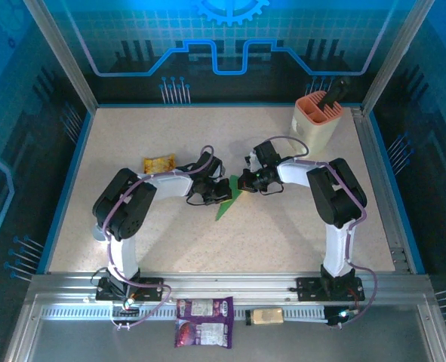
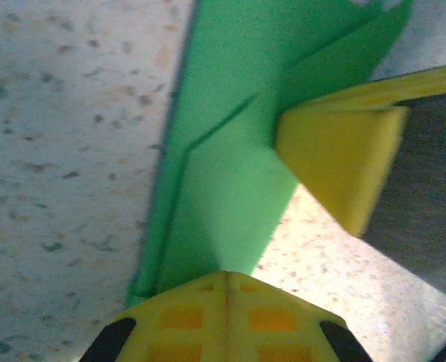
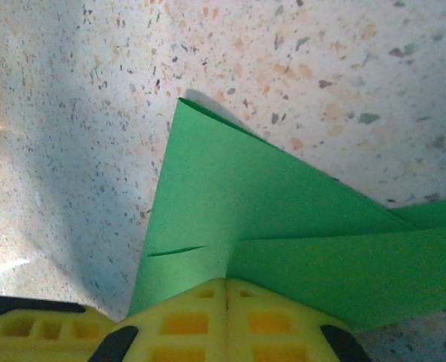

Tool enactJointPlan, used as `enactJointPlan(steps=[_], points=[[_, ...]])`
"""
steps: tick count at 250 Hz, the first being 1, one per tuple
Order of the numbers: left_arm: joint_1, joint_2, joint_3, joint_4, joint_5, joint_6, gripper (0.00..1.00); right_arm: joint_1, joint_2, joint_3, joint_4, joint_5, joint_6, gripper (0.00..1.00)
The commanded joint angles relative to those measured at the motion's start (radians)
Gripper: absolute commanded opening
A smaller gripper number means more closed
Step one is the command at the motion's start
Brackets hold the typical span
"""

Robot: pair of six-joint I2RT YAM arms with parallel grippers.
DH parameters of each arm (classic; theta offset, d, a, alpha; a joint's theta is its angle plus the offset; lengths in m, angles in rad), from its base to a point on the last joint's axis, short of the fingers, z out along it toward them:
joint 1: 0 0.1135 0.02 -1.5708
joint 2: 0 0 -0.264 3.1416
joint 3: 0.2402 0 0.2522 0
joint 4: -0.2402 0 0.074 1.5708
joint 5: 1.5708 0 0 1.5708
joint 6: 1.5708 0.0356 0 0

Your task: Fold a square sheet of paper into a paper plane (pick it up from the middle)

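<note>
Paper plane (image 3: pixel 275 204), half-folded green wedge with creased flaps, both jaws closed against it

A yellow snack packet (image 1: pixel 159 164) lies left of the table's (image 1: pixel 283 226) middle. A beige holder (image 1: pixel 313 130) with an orange top stands at the far right corner. Two purple packets (image 1: pixel 204 320) and a tan packet (image 1: pixel 267 316) rest beyond the near edge.
</note>
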Motion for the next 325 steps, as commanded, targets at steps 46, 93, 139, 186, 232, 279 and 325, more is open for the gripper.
enactJointPlan(steps=[46, 93, 139, 186, 232, 279, 325], points=[[-0.004, 0.029, 0.052, 0.034, 0.103, -0.006, 0.00, -0.008, 0.065, -0.008, -0.051, 0.032, -0.027, 0.05], [-0.008, 0.069, 0.074, 0.041, 0.122, -0.001, 0.00, -0.011, 0.068, 0.000, -0.067, 0.031, -0.035, 0.05], [-0.009, 0.101, 0.088, 0.055, 0.123, -0.007, 0.00, -0.011, 0.075, 0.013, -0.086, 0.029, -0.031, 0.05], [-0.006, 0.132, 0.075, 0.044, 0.075, -0.004, 0.00, -0.011, 0.089, 0.038, -0.130, 0.035, -0.027, 0.04], [-0.001, 0.107, -0.015, 0.043, 0.066, -0.026, 0.00, -0.011, 0.100, 0.073, -0.208, 0.071, -0.033, 0.04], [0.006, 0.046, -0.130, 0.052, 0.075, -0.064, 0.00, -0.011, 0.116, 0.105, -0.270, 0.105, -0.037, 0.04], [0.010, -0.050, -0.239, 0.050, 0.069, -0.078, 0.12, -0.012, 0.125, 0.124, -0.297, 0.113, -0.049, 0.04]])
